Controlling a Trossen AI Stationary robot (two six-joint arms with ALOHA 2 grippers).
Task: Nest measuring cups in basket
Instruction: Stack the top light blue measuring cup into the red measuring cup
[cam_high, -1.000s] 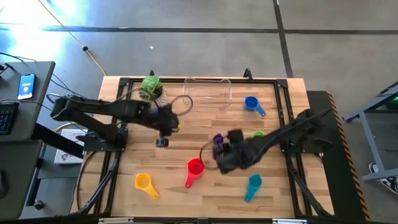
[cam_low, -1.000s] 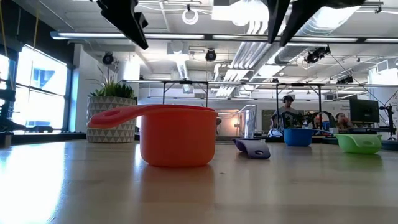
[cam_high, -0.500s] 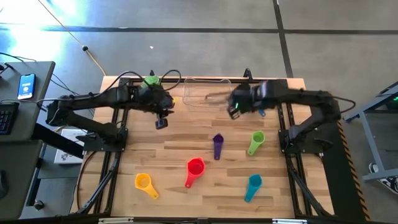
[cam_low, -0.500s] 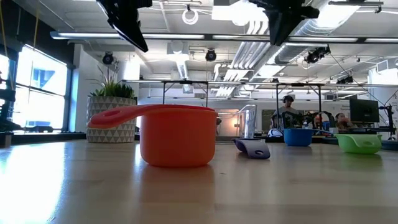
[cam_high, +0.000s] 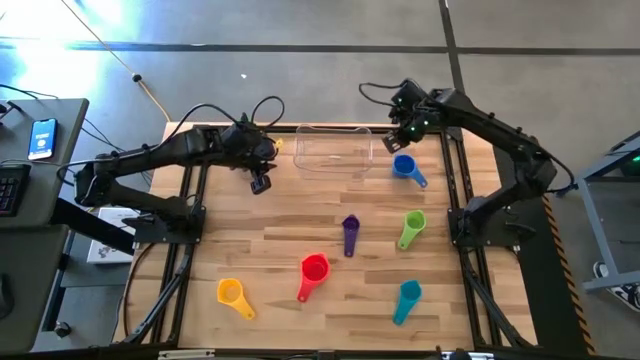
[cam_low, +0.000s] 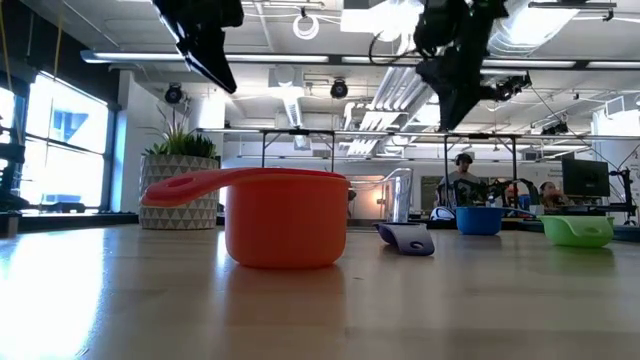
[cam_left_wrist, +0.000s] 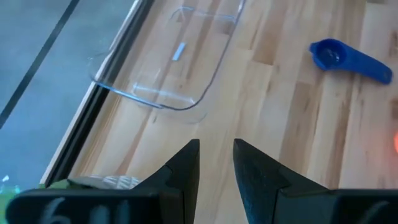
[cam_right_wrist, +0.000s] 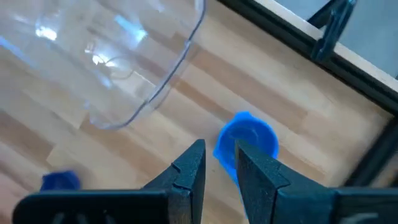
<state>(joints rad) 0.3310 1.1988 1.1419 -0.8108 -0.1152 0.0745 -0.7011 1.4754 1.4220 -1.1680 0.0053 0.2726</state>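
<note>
The clear basket (cam_high: 335, 150) stands by the table's far edge, with nothing in it. The blue cup (cam_high: 405, 168) sits just right of it. The purple cup (cam_high: 349, 233), the green cup (cam_high: 411, 227), the red cup (cam_high: 312, 272), the orange cup (cam_high: 232, 293) and the teal cup (cam_high: 407, 298) lie spread over the nearer half. My right gripper (cam_high: 393, 145) hangs high between the basket's right end and the blue cup (cam_right_wrist: 247, 140), its fingers a narrow gap apart and holding nothing. My left gripper (cam_high: 260, 182) hangs left of the basket (cam_left_wrist: 186, 102), also narrowly open with nothing between its fingers.
A green plant in a white patterned pot (cam_low: 180, 190) stands at the far left, under my left arm in the high view. Dark rails (cam_high: 455, 180) run along the table's sides. In the low view the red cup (cam_low: 285, 215) stands closest to the near edge.
My right gripper has swung from over the purple cup at the table's middle to the far right, beside the basket's right end, rolling as it went and carrying nothing. My left gripper has moved toward the far edge, beside the basket's left end. No cup has moved.
</note>
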